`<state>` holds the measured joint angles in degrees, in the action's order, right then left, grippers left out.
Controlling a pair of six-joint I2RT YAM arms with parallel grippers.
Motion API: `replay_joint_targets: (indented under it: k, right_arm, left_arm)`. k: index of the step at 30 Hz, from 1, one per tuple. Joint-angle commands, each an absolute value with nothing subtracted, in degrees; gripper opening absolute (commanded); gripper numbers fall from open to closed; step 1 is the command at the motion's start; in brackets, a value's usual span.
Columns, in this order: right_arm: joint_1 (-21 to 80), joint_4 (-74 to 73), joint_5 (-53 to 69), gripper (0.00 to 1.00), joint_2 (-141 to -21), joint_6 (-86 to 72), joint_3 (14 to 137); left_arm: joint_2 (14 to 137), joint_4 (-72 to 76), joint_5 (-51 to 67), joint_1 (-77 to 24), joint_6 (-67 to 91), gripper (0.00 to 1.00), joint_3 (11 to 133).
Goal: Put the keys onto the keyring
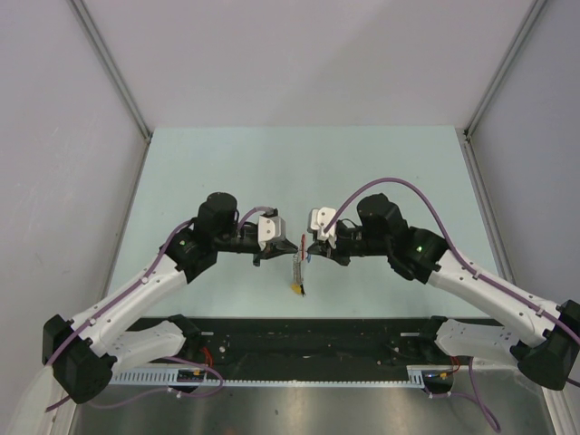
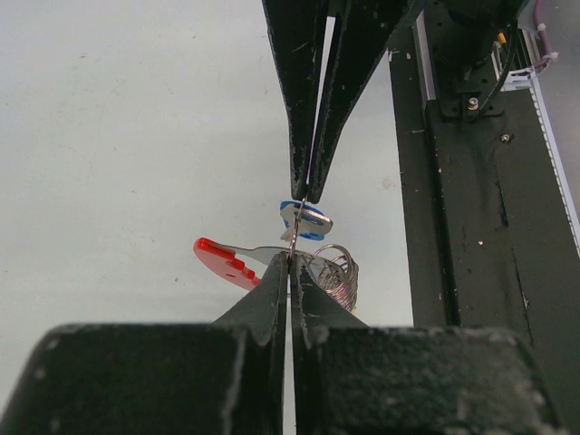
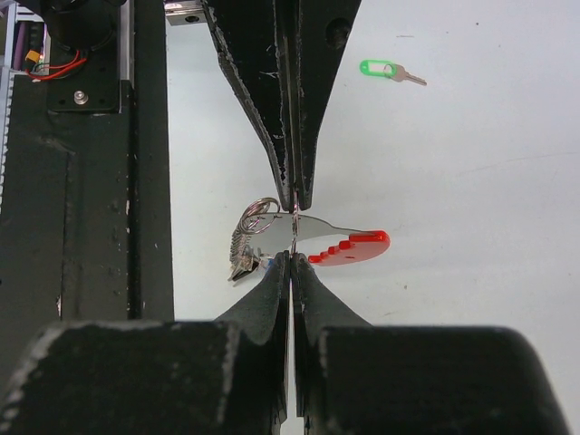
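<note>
The pale green table (image 1: 227,172) carries both arms, whose tips meet nose to nose above its middle, somewhat nearer the near edge than the far one. The left gripper (image 2: 290,261) is fully closed, its black fingers pinching the thin wire ring of the keyring (image 2: 322,269). This is a small bunch with a coiled wire ring, a curved red plastic piece (image 2: 223,261) sticking out sideways, and a yellow-capped key (image 1: 296,288) dangling below. The bunch hangs clear of the table surface between the two arms.

The right gripper (image 3: 290,258) is likewise closed tight. A tiny silver key with a blue plastic head cap (image 2: 306,220) sits right at its fingertips and seems nipped there. The key touches the keyring's metal, though whether it has passed onto the ring I cannot tell.

The second tiny silver key, with a green plastic head cap (image 3: 384,70), lies flat on the table, well apart from the bunch. In the right wrist view it sits beyond the left gripper; the top view does not show it.
</note>
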<state>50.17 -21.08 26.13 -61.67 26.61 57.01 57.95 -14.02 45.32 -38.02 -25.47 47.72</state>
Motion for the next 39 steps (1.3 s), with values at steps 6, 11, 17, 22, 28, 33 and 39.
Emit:
replay_joint_targets:
  k: [6,11,17,22,28,33,39]
  right_arm:
    - [50.89,-18.72,26.02,0.00,-61.87,26.54,57.66]
    - [50.98,-18.54,24.44,0.00,-61.61,26.19,57.57]
    - [51.15,-18.63,24.34,0.00,-61.35,26.02,57.66]
    - [51.24,-18.37,24.79,0.00,-61.52,26.02,57.57]
    - [51.42,-18.11,24.70,0.00,-61.61,26.02,57.57]
    - [51.50,-18.02,24.52,0.00,-61.52,26.02,57.57]
    - [51.50,-17.84,24.52,0.00,-61.70,26.19,57.57]
  left_arm:
    - [56.25,-11.43,47.63,-38.23,-25.66,0.00,48.16]
    - [56.16,-11.43,47.81,-38.23,-25.75,0.01,48.25]
    - [56.08,-11.51,47.37,-38.23,-25.58,0.00,48.16]
    - [56.25,-11.51,47.46,-38.23,-25.66,0.00,48.16]
    - [56.34,-11.51,47.64,-38.23,-25.66,0.00,48.16]
    - [56.43,-11.43,47.99,-38.23,-25.58,0.01,48.16]
    - [56.69,-11.60,49.22,-38.23,-25.84,0.00,48.25]
